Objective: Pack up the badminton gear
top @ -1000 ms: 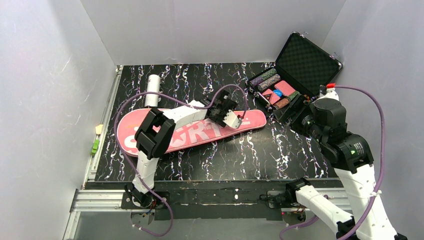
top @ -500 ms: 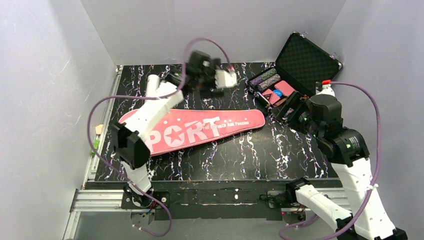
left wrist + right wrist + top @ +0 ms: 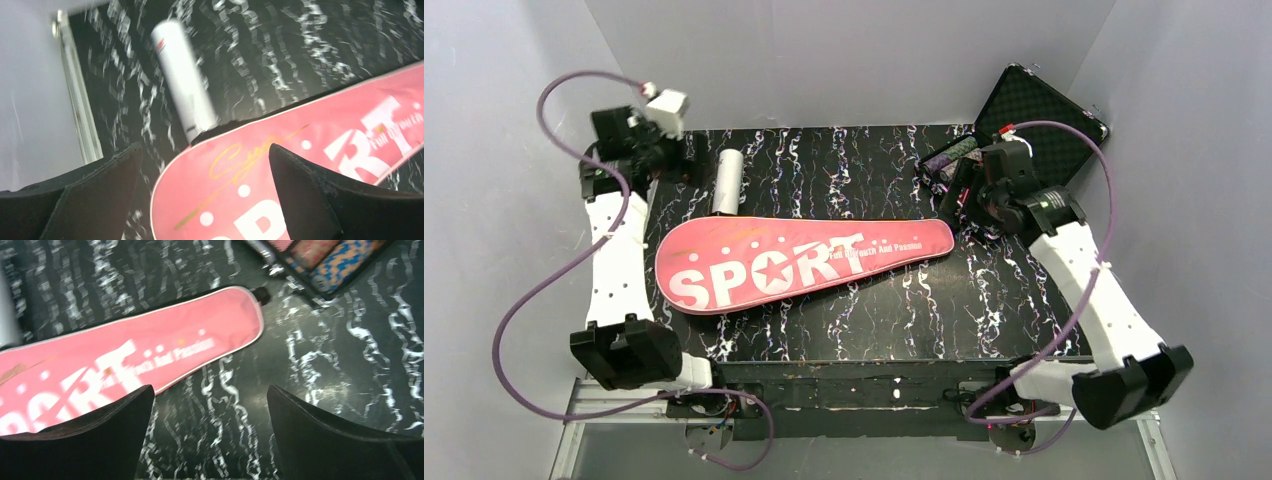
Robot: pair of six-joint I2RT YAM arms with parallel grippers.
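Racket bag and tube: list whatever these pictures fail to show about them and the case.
- Racket bag: opaque, contents unseen in every view.
- Tube: blurred in left wrist view, print unreadable; contents unseen.
- Case: right arm covers most compartments in top view; right wrist view crops it at the top edge.

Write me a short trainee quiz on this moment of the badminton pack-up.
1. True or false: the long white-grey tube lies on the black marbled tabletop, outside the open black case.
2. What does the left hand hold? A the tube; B nothing; C the case.
3. Fill in: the big white word on the long pink racket bag is ___.
Key: 1 true; 2 B; 3 SPORT.
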